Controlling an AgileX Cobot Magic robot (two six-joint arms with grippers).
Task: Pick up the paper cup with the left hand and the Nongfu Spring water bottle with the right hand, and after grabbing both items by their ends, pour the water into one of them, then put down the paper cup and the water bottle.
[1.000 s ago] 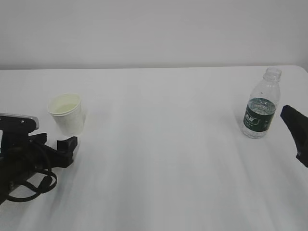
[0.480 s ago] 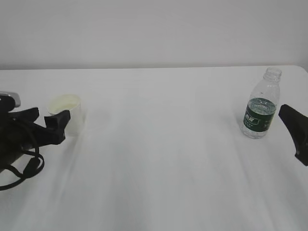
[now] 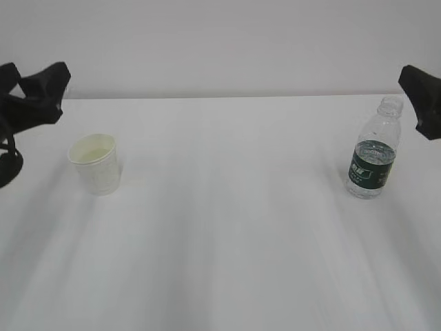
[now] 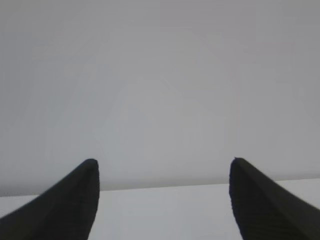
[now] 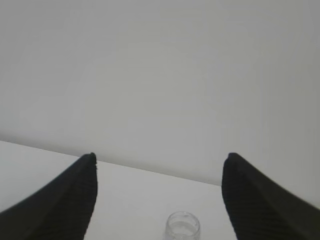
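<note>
I see the paper cup (image 3: 96, 162) upright near the counter's (image 3: 227, 227) left edge and the Nongfu Spring water bottle (image 3: 373, 153) near its right edge, both untouched. The left hand (image 4: 162, 200) and right hand (image 5: 159, 192) are raised, jaws apart and empty. The cup looks light and crushable: grip gently. The bottle could tip; I'd take its base.

A white table (image 3: 227, 227) bears the paper cup (image 3: 95, 164) and, well apart, the Nongfu Spring water bottle (image 3: 374, 152).
</note>
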